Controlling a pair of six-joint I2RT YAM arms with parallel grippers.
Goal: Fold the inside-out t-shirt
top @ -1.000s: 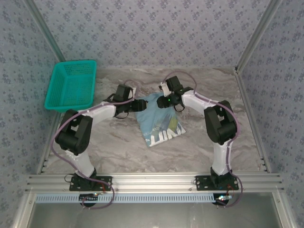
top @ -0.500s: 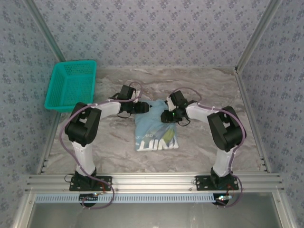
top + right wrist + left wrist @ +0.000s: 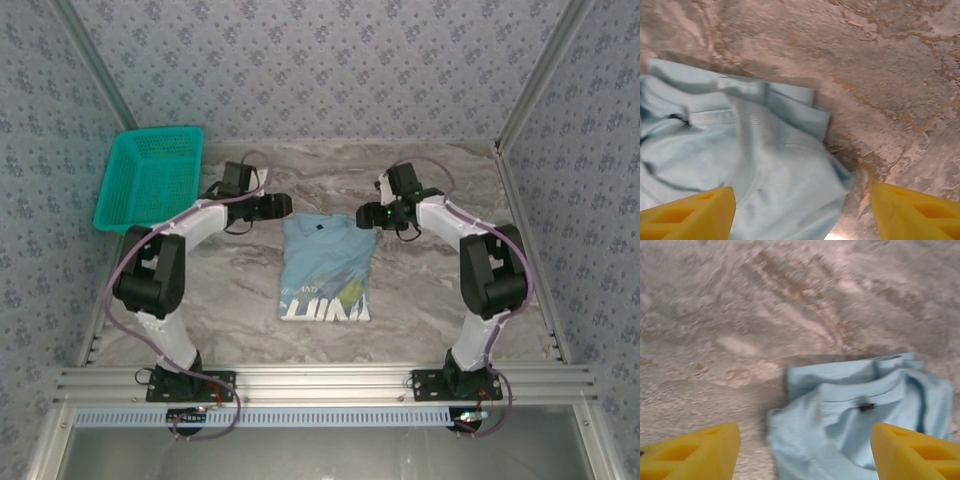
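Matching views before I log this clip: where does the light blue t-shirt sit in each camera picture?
Top external: the t-shirt lies flat at the centre of the picture, collar up, printed hem toward the bottom.
Left wrist: the t-shirt is at the lower right, collar end in view.
Right wrist: the t-shirt covers the left and lower centre.
Shared landmark: the dark neck label at the collar.

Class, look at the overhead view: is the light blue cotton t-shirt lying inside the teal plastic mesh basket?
No, the t-shirt lies on the marbled table, apart from the basket.
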